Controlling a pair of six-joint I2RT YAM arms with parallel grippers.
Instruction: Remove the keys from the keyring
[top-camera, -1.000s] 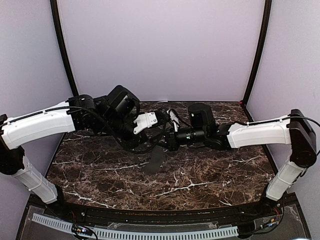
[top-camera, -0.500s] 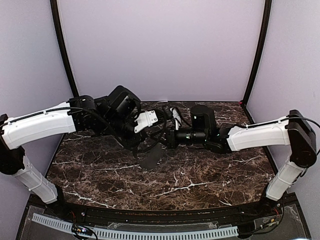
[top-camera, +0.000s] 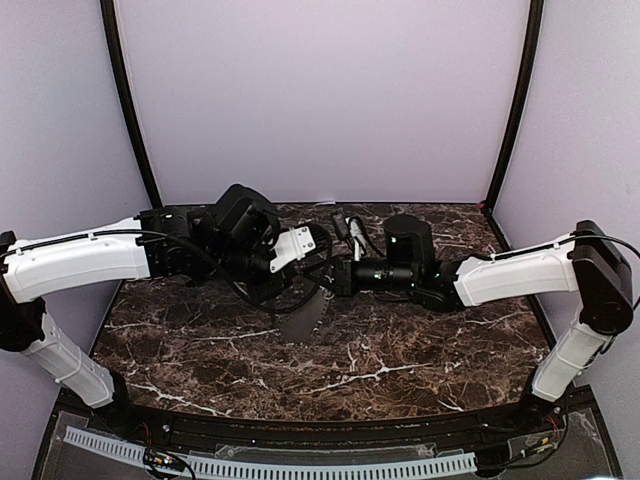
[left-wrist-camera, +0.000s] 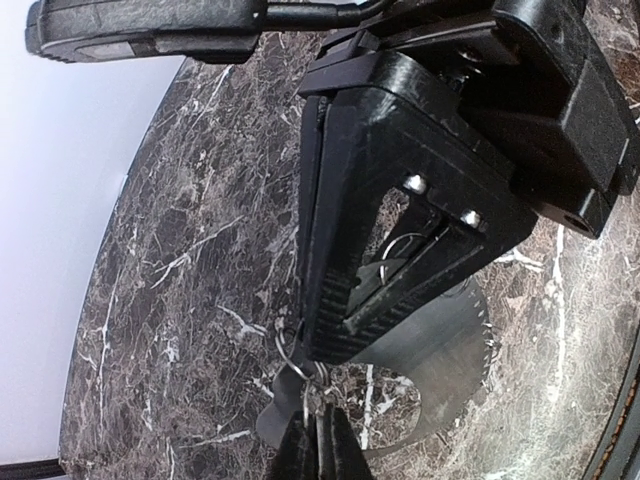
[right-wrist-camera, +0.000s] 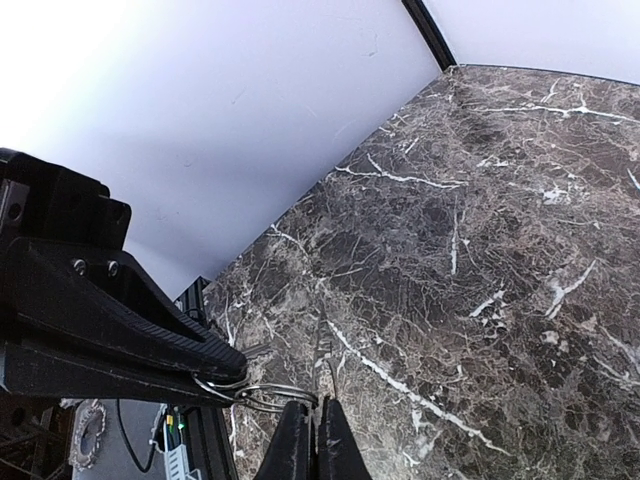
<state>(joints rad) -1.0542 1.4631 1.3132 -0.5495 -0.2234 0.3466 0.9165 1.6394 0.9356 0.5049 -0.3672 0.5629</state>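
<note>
A dark marble table (top-camera: 420, 350) fills the floor of a pale-walled booth. Two white-and-black arms, the left arm (top-camera: 80, 260) and the right arm (top-camera: 510, 270), reach in and meet tip to tip above its middle. Just below the left end effector (left-wrist-camera: 318, 425) and the right end effector (right-wrist-camera: 310, 415) is a flat grey piece with a toothed edge (left-wrist-camera: 440, 345). Both end effectors are clenched on the keyring (right-wrist-camera: 262, 393), thin wire rings held between them.
</note>
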